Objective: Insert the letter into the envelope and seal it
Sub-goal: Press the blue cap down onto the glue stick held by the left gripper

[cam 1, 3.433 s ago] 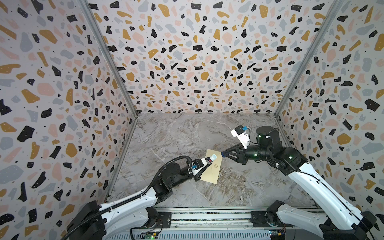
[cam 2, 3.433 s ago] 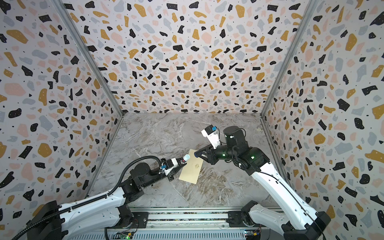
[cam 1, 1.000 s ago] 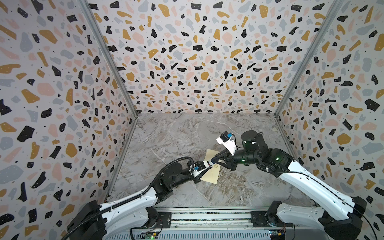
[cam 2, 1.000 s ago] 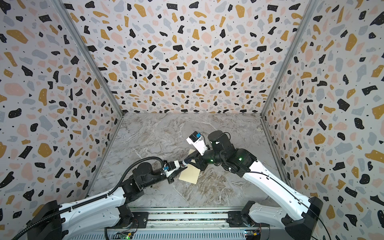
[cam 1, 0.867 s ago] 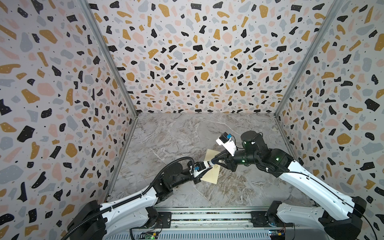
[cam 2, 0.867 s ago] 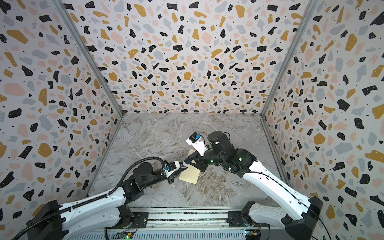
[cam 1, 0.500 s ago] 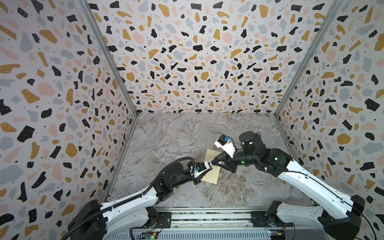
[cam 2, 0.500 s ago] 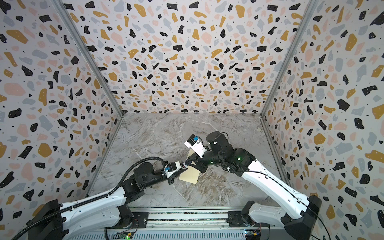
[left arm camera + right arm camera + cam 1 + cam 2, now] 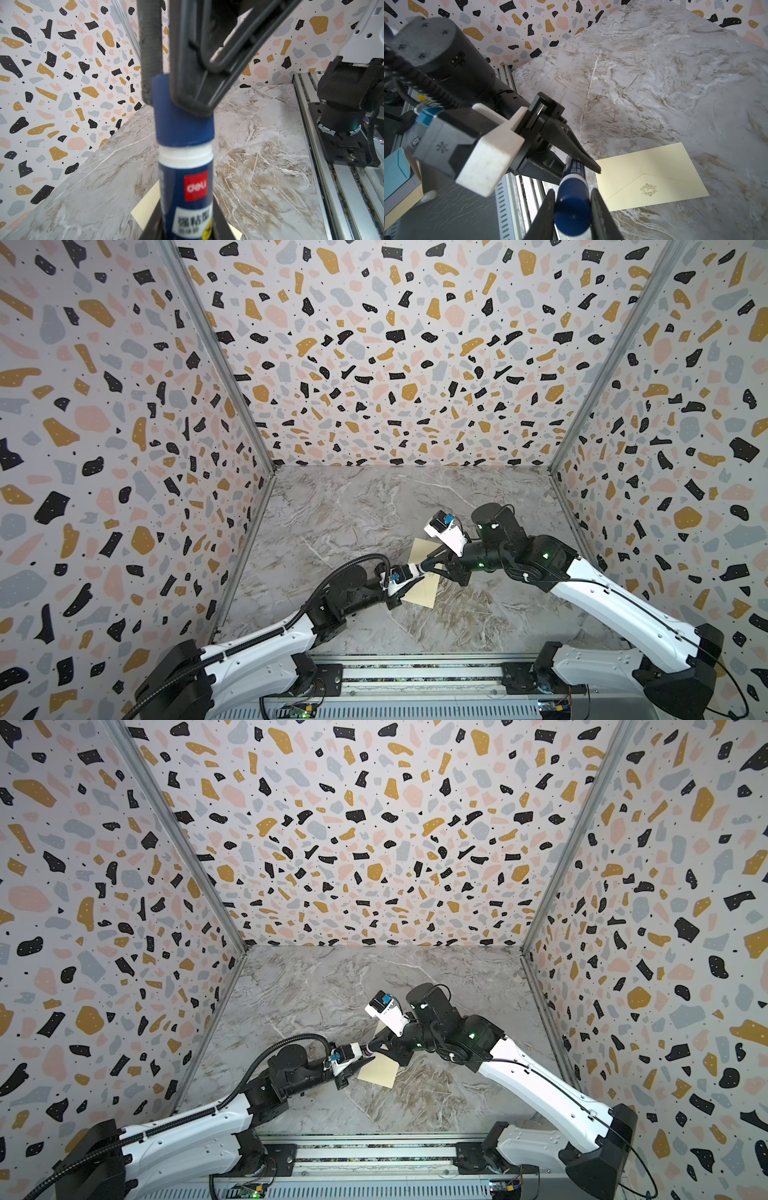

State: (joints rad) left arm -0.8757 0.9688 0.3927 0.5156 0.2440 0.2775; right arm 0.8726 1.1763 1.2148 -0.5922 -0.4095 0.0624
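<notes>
Left claw (image 9: 577, 168) and right claw (image 9: 572, 207) clamp one glue stick (image 9: 185, 187) (an end each) high over the envelope (image 9: 664, 172).

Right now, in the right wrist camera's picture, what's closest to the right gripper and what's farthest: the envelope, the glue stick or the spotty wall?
1. glue stick: pinched in the right gripper, between its fingers.
2. envelope: flat on the table, close by.
3. spotty wall: beyond the table.

The envelope (image 9: 145, 206) (glue stick (image 9: 185, 187) too) runs past the left wrist picture's edge.
</notes>
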